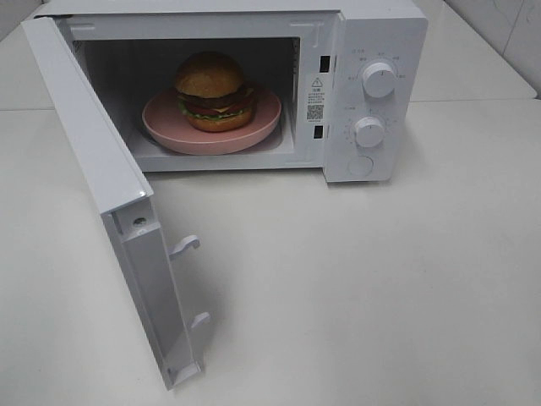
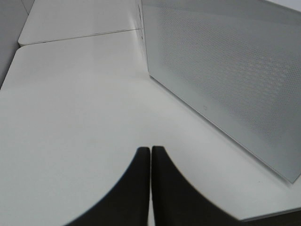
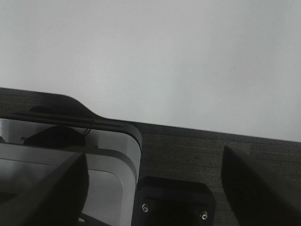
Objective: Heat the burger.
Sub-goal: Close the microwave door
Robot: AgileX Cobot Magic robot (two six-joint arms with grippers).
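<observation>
From above, the burger point(image 1: 215, 93) sits on a pink plate point(image 1: 169, 128) inside the microwave point(image 1: 380, 34), whose door point(image 1: 93, 161) stands swung wide over the white table point(image 1: 380, 279). In the left wrist view the left gripper point(image 2: 150, 150) has its fingers pressed together on nothing, near the door's outer face. In the right wrist view the right gripper point(image 3: 153, 157) gapes wide, empty.
</observation>
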